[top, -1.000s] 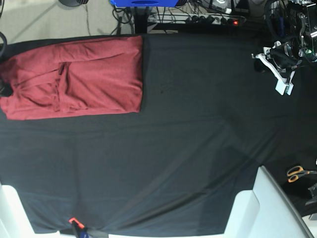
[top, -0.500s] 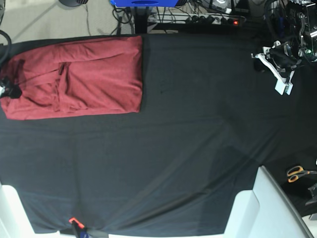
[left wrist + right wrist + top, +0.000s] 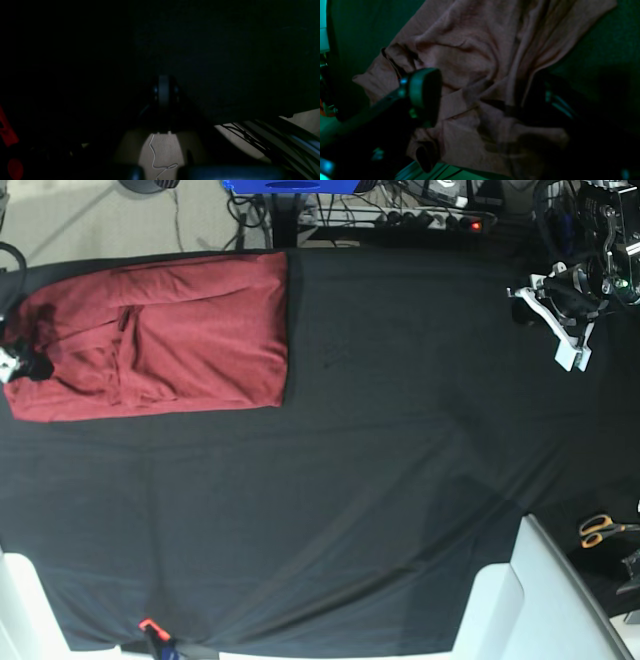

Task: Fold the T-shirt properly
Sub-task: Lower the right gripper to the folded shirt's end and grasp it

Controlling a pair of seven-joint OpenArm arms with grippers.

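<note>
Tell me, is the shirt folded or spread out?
Folded: the T-shirt lies as a compact rectangle with layered flaps, though its left end looks rumpled.

- The right gripper [image 3: 18, 366] sits at the shirt's [image 3: 160, 335] outer edge, bunched folds [image 3: 475, 75] between its fingers.
- Ahead of it past the shirt, black cloth [image 3: 400, 480] lies bare.
- Around the left gripper [image 3: 565, 330], cloth bare; cables [image 3: 400, 210] behind it; scissors [image 3: 600, 529] well off.

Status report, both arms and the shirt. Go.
Left gripper shut, parked off the shirt. Right gripper open over T-shirt edge. Shirt partly folded. Nothing in the way.
</note>
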